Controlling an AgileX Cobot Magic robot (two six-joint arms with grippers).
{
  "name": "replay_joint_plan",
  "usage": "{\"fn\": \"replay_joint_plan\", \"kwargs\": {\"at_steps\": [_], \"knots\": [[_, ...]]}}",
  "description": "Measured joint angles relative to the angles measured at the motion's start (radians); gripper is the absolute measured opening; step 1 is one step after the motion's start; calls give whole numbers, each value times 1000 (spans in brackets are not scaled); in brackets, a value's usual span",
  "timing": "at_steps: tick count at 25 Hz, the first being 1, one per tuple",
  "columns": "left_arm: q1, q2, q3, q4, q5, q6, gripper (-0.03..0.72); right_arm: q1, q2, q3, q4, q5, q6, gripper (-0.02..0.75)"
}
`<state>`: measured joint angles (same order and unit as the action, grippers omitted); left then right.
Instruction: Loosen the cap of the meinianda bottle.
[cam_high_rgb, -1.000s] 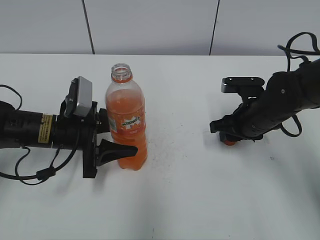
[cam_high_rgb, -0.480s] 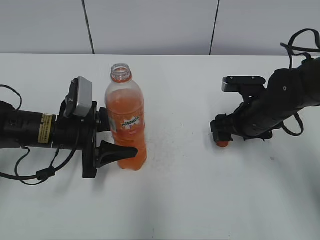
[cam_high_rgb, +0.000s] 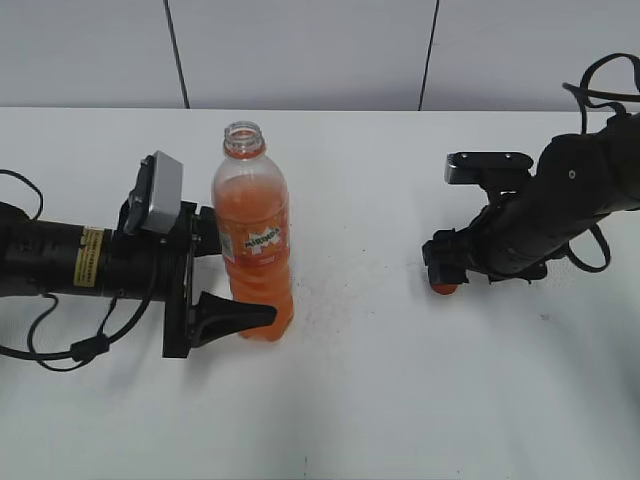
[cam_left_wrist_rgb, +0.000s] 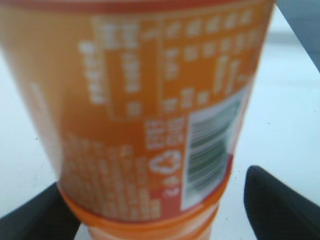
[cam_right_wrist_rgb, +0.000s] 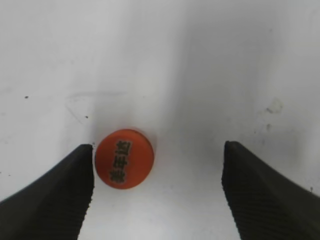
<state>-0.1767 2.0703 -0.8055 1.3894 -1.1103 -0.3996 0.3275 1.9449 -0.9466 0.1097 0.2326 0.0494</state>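
Both fingers (cam_right_wrist_rgb: 45, 195) spread wide beside cap (cam_right_wrist_rgb: 124, 158).

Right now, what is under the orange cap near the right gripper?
The cap lies flat on the white table, lettering up, between the open right gripper fingers. Its underside is hidden.

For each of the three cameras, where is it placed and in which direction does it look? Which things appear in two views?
Exterior: raised at the front, looks down at a slant across the table; both arms show.
Left wrist: behind the left gripper, faces the bottle label close up; both fingertips show.
Right wrist: above the right gripper, looks down at the cap lying on the table; both open fingers show.
Shared: bottle in exterior and left wrist; cap in exterior and right wrist.
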Motion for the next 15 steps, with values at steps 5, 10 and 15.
{"fn": "replay_joint_plan", "kwargs": {"at_steps": [5, 10, 15], "knots": [[48, 0, 0, 53, -1, -14, 584, 0, -9, 0, 0, 29, 0, 596], [127, 0, 0, 144, -13, -33, 584, 0, -49, 0, 0, 31, 0, 596], [201, 0, 0, 225, -15, -54, 583, 0, -86, 0, 0, 32, 0, 596]]}}
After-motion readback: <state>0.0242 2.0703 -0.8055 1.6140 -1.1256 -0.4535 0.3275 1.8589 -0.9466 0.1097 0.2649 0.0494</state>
